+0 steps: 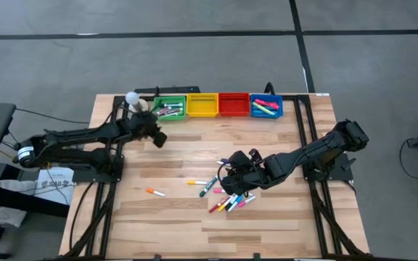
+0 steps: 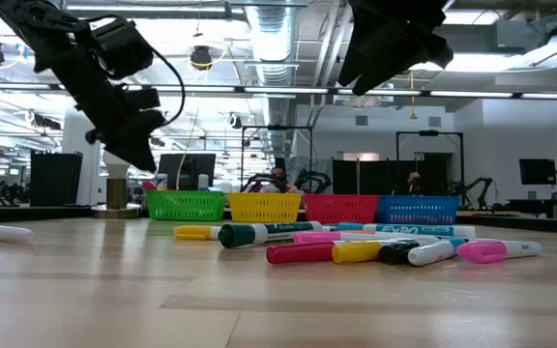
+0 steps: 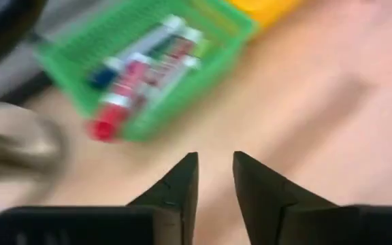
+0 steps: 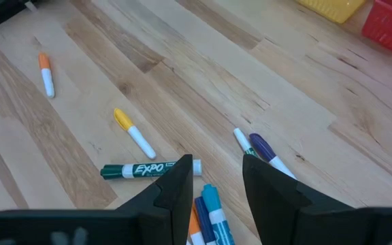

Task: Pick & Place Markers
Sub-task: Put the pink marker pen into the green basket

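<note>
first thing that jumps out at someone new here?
The row of four bright bins at the table's far edge: green bin, yellow bin, red bin, blue bin, with markers already in the green and blue ones. Next, the loose markers scattered mid-table, where the right tool hovers empty above them. The left tool hangs empty just in front of the green bin.

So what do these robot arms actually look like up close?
Both arms are black and built from jointed segments, with black cables looping off them. The left arm has a white band at its elbow. The left gripper and right gripper each end in two flat, dark, wedge-shaped fingers tapering to blunt tips.
</note>
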Controlling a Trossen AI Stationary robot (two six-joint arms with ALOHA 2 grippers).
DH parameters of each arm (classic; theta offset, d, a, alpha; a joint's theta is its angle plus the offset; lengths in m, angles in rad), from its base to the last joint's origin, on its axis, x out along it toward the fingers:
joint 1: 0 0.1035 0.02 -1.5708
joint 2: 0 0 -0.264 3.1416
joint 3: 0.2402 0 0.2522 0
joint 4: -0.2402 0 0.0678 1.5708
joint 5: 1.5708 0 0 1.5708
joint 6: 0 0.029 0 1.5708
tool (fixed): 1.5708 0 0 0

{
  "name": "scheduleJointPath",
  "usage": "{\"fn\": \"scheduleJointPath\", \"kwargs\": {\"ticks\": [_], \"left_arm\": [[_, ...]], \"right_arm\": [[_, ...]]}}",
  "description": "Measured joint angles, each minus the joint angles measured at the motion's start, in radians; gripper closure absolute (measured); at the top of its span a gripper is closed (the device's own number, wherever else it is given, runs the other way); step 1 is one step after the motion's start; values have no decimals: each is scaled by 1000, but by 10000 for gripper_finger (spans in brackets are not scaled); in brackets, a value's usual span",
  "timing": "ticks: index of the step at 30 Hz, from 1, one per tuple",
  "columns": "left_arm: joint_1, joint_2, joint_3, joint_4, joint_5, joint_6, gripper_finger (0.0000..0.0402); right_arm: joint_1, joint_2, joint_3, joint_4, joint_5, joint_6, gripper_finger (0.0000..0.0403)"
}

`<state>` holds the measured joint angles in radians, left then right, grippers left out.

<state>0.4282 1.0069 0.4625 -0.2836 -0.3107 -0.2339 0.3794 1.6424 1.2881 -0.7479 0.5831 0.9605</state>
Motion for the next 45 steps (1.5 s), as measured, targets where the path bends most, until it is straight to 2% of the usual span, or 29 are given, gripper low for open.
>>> {"fn": "scheduleJointPath", "kwargs": {"ticks": [4,9,11,16,20,26,36,45], "left_arm": [[0,0,16,-1,152,-149,346],[28,0,59,-1,213,-176,393],[68,0,75,-5,216,-176,396],[204,0,107,-72,308,-173,397],[307,0,123,-186,273,-134,397],[414,31,124,-198,243,-130,397],[422,155,124,-165,186,-89,397],[405,193,124,-77,192,-121,398]], "right_arm": [[0,0,0,0,0,0,285],[0,0,0,0,1,-19,285],[0,0,0,0,1,-25,285],[0,0,0,0,1,-26,285],[0,0,0,0,3,-26,285],[0,0,0,0,49,-28,285],[0,0,0,0,71,-27,285],[0,0,0,0,70,-26,285]]}}
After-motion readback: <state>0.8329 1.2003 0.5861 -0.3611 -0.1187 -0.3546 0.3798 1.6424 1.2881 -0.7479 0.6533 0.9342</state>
